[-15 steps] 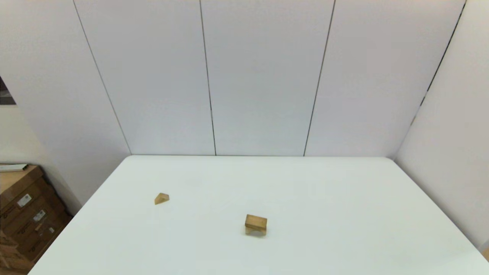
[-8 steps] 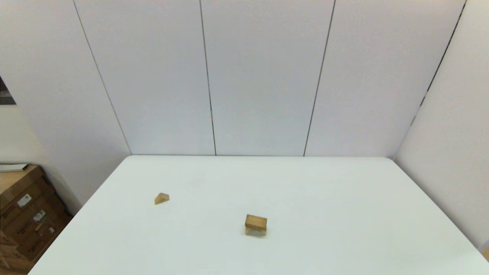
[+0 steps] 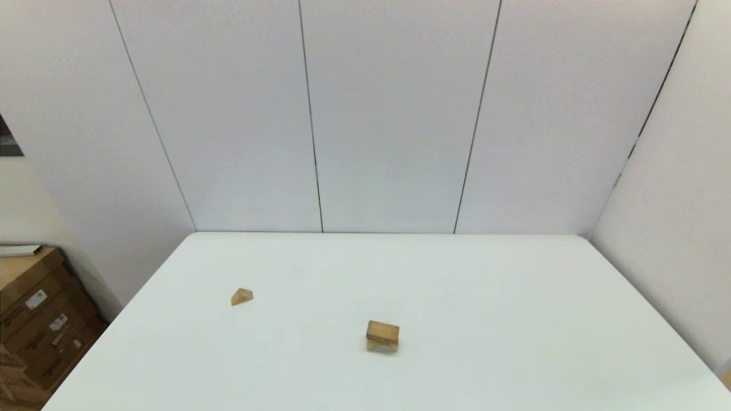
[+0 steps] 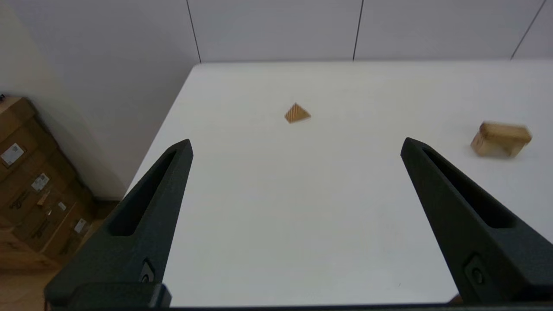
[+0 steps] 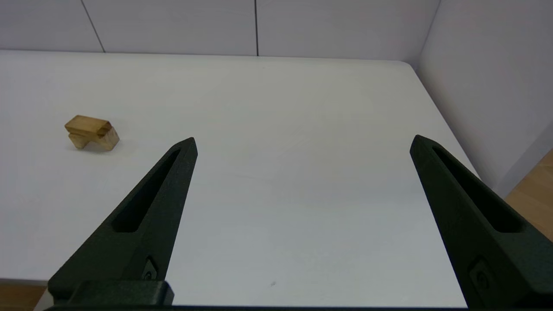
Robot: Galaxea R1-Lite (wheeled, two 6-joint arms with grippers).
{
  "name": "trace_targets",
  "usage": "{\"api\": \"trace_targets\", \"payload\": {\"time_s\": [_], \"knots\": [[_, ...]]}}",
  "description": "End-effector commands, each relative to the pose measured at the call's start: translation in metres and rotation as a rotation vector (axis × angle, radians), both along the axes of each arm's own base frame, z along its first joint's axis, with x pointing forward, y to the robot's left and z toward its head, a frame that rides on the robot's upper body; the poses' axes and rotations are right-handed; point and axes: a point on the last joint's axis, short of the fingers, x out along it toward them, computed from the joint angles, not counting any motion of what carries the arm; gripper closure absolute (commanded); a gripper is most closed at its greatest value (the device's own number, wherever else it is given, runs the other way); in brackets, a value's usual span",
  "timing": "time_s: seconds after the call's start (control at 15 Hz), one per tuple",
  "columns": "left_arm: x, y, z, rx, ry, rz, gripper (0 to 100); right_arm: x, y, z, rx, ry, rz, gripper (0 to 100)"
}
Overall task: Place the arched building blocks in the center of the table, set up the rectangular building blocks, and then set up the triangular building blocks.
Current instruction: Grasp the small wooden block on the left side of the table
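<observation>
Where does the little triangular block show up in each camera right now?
Head view: triangular block lies on the table's left half, apart from the two-block stack.
Left wrist view: block ahead of the open left gripper.
Right wrist view: not in it.
Shared landmark: the stack.

The triangular block (image 4: pixel 297 114) ahead of the left gripper (image 4: pixel 296 149) shows striped wood grain. The table (image 3: pixel 485 297) looks smooth, matt white. Both grippers' fingers (image 5: pixel 142 216) look matt black plastic.
</observation>
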Motion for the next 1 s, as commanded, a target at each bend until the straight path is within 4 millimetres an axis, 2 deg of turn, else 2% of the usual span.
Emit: {"api": "trace_targets", "payload": {"time_s": [0.07,0.2,0.33,0.53,0.73,1.0], "knots": [[-0.005,0.0,0.047,-0.042,0.018,0.007,0,0.0,0.0,0.0,-0.001,0.001,0.001,0],[0.008,0.0,0.061,-0.038,0.092,0.006,0,0.0,0.0,0.0,-0.001,0.001,0.001,0],[0.034,0.0,0.079,-0.074,0.199,0.013,0,0.0,0.0,0.0,-0.001,-0.001,0.001,0],[0.088,-0.001,0.101,-0.165,0.281,0.034,0,0.0,0.0,0.0,-0.001,0.001,0.001,0],[0.134,-0.002,0.098,-0.157,0.349,0.034,0,0.0,0.0,0.0,-0.001,0.001,0.001,0],[0.161,-0.003,0.086,-0.162,0.456,0.039,0,0.0,0.0,0.0,-0.001,0.001,0.001,0]]}}
